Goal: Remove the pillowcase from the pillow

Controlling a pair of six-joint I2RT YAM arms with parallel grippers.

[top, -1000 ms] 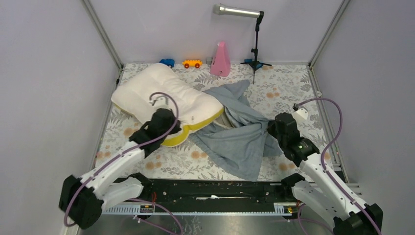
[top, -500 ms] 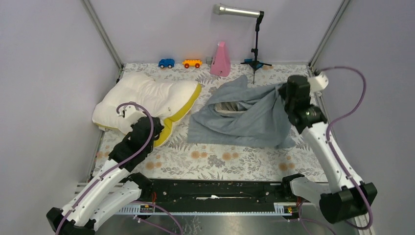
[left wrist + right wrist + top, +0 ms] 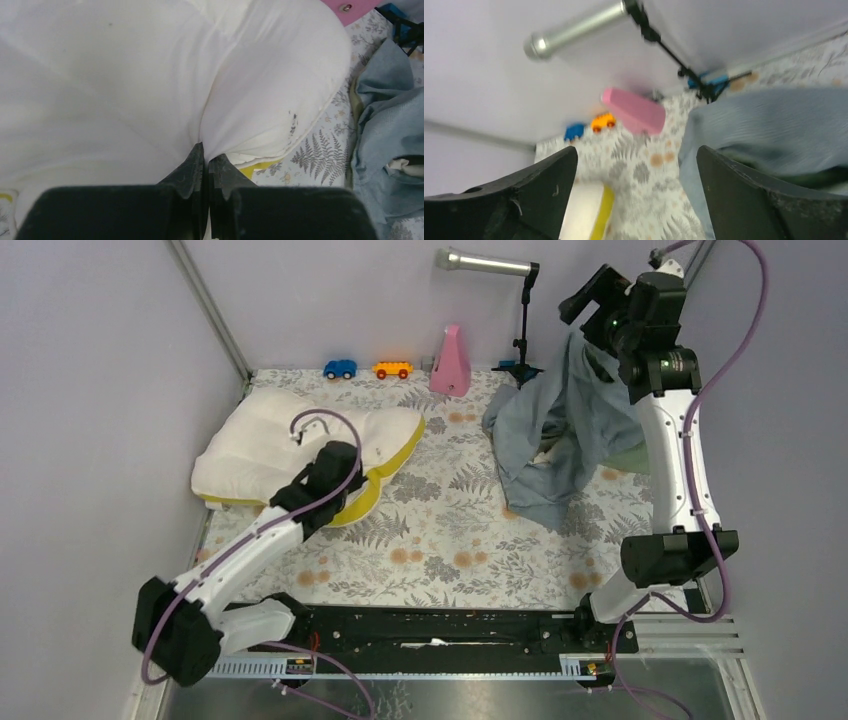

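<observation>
The big, plump cream-white pillow with yellow piping (image 3: 290,435) lies toward the far left corner of the floral-patterned counter (image 3: 450,540), entirely bare of its cover. A fold of its cream fabric, close to the pillow's near edge, is clamped between the fingers of the left claw (image 3: 206,152), which are pressed together on it. The soft, dusty blue-grey fabric pillowcase (image 3: 560,425) is found well apart from the pillow, by the far right corner. There it hangs in a loose drape from high up beside the raised right arm down to the counter near the right edge. In the wrist view the fingers of the right claw (image 3: 636,155) are seen spread wide apart with nothing between them. Whether a fold of cloth is caught on the outside of the claw cannot be told. The pulling-off itself is judged to be done, and the step in hand is judged to be the release of the cover. The next move is judged to call for the right arm to be brought down clear of the cloth without it being dragged into the black tripod stand (image 3: 522,330) at the far edge. The pinch on the pillow would then need to be let go.
</observation>
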